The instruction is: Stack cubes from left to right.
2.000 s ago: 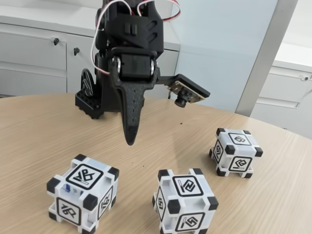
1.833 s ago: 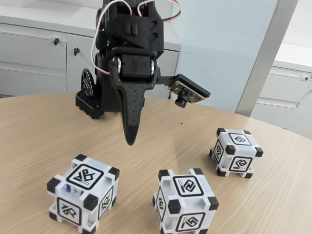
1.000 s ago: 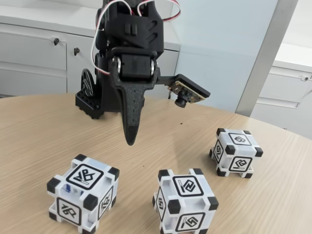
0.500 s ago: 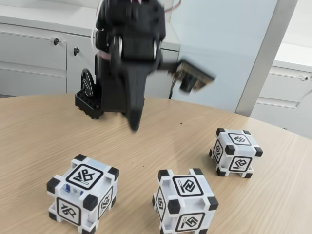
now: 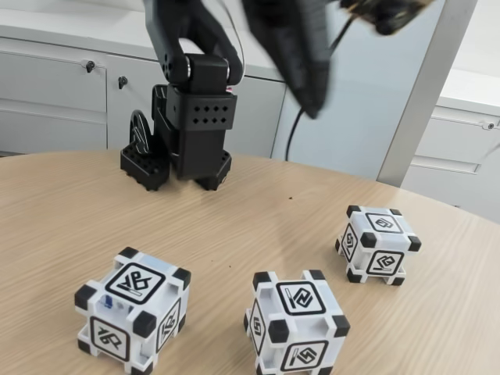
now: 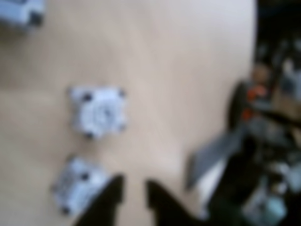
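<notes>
Three cubes sit apart on the wooden desk (image 5: 70, 203), none stacked. In the fixed view: left cube (image 5: 133, 310), middle cube (image 5: 296, 320), right cube (image 5: 378, 244) farther back. The arm is raised high above them, blurred; the jaws (image 5: 311, 100) point down, well clear of every cube. In the wrist view the jaws (image 6: 133, 189) stand slightly spread, holding nothing.

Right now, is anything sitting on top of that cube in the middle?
No. In the fixed view the middle cube shows its bare top face with a black-framed glyph. The end effector is raised well above the table. What lies beneath the cube is covered.
</notes>
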Controlling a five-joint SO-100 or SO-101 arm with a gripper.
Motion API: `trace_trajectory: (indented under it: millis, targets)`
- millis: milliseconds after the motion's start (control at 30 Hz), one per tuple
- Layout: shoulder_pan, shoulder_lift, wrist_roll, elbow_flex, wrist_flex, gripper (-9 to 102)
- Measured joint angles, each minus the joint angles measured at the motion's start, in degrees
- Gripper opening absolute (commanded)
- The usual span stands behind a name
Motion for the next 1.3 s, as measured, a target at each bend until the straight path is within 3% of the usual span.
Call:
trace_trajectory:
  millis: [200, 400, 733, 933, 1300]
  targets:
    - [-4.75, -20.74, -9.49, -18.98, 4.39, 29]
    - [-14.24, -26.98, -21.09, -27.07, 14.77, 37]
    - [-28.21, -28.56, -32.87, -26.10, 20.48, 39]
    - [-27.77, -36.04, -40.17, -21.88, 20.39, 40]
    - [-28.13, -49.31, -43.07, -21.88, 20.21, 41]
